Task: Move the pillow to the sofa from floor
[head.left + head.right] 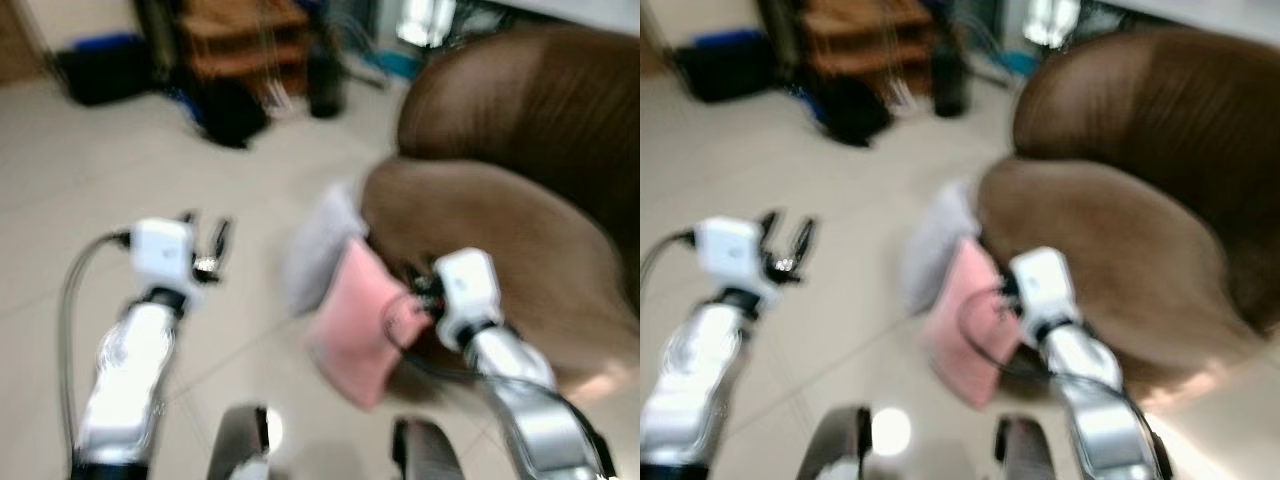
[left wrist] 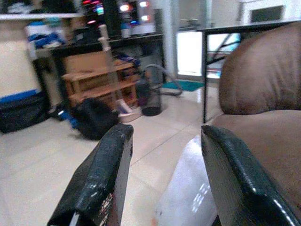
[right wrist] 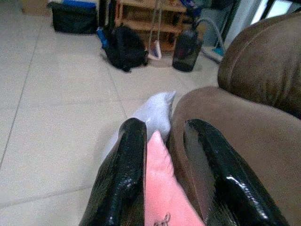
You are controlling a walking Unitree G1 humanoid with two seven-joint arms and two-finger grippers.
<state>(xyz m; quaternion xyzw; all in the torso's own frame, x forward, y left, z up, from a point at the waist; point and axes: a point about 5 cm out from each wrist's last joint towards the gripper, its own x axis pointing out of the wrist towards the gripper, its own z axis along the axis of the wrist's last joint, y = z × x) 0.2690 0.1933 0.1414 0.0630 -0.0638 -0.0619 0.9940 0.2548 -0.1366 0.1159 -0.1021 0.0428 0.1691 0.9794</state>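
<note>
The pink pillow leans on the sofa, soft and light. Right hand gapes around its top edge, gripping nothing; pinch there. Left hand hangs open, empty.

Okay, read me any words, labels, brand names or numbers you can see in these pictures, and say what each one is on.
None can be read.
Left pincer: pale marks low on one finger, too blurred to read.
Pink pillow: a small dark mark near its lower edge, too small to tell.
Shelf and the lit items behind it: too blurred.
</note>
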